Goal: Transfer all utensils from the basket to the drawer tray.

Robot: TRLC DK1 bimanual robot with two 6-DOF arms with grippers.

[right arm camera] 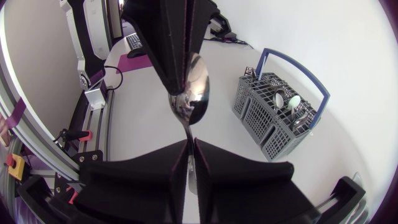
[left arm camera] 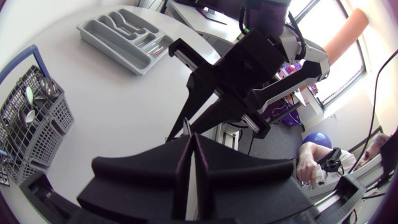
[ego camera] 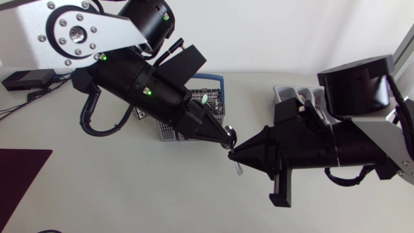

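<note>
A metal spoon (ego camera: 231, 140) hangs above the table between my two grippers. My left gripper (ego camera: 228, 136) comes in from the basket side and is shut on the spoon's bowl (right arm camera: 190, 93). My right gripper (right arm camera: 191, 145) meets it tip to tip and is shut on the handle, whose end sticks out below (ego camera: 238, 169). The grey wire basket (ego camera: 166, 130) with a blue handle stands behind my left arm, and several spoons (right arm camera: 286, 101) still stand in it. The grey drawer tray (ego camera: 292, 95) lies behind my right arm, partly hidden.
In the left wrist view the basket (left arm camera: 32, 121) stands beside my left gripper (left arm camera: 189, 142) and the tray (left arm camera: 124, 38) lies further out. A dark mat (ego camera: 19, 175) lies at the table's left edge. A black box with cables (ego camera: 26, 80) sits at the back left.
</note>
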